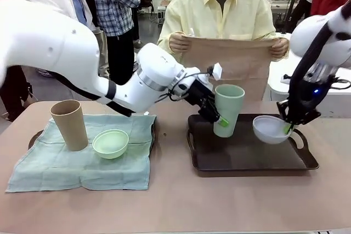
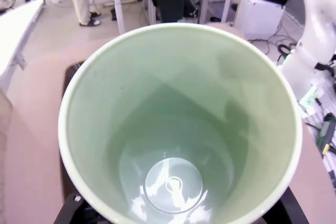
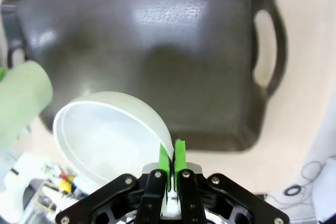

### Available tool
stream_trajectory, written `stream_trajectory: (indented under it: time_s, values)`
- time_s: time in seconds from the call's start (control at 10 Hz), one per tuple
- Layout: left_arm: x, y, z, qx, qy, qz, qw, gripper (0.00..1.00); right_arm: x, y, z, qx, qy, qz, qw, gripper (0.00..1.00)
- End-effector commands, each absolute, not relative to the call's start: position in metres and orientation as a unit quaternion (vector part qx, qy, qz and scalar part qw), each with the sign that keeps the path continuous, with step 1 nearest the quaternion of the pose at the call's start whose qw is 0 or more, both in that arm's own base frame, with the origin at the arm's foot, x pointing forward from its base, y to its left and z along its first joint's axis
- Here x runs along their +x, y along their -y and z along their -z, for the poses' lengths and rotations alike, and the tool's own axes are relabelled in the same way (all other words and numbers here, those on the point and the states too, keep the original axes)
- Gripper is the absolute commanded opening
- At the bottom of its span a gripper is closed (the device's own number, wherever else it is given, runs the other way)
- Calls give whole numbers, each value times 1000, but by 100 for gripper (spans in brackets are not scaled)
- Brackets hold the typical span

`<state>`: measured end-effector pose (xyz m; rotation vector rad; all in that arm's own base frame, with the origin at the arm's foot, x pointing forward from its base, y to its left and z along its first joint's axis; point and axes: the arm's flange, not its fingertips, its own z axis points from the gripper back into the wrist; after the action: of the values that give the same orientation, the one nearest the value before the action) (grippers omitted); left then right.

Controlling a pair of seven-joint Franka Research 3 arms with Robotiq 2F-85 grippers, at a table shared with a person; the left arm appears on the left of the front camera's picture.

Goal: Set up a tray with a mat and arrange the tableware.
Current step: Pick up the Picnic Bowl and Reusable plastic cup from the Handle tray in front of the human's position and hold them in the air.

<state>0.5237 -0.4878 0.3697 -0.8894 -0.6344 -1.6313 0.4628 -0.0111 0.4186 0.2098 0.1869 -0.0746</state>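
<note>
Brown bench (image 1: 175,206) holds a dark tray (image 1: 247,157), and a person behind it holds up a brown mat (image 1: 236,58) that I think goes on the tray next, so the tray must be cleared. The left tool (image 1: 219,119) sits around the tall green cup (image 1: 227,108) at the tray's left end; I cannot tell if it is squeezing, so move slowly and straight. The right tool (image 1: 288,129) pinches the rim of the white bowl (image 1: 269,130) over the tray's right end; keep it flat.

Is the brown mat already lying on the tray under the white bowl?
No, the person holds the brown mat up, and that tray's dark surface is bare.
</note>
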Motion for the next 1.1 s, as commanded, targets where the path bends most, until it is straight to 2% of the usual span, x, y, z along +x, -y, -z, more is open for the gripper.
stream_trajectory:
  time_s: [0.0,0.2,0.5,0.6,0.7,1.0]
  values:
    - [485,457,-425,-384,287,675,560,78,435,20,-465,113,-94,19,989,0]
    - [467,447,-466,-376,315,675,551,78,416,22,-502,94,-88,24,991,0]
    - [432,428,-510,-361,335,661,566,78,392,15,-551,85,-61,27,994,0]
    - [428,421,-511,-356,323,660,578,78,396,13,-556,91,-54,18,994,0]
    - [451,447,-513,-363,333,668,557,78,394,18,-544,102,-65,17,993,0]
    - [451,447,-513,-363,333,668,557,78,394,18,-544,102,-65,17,993,0]
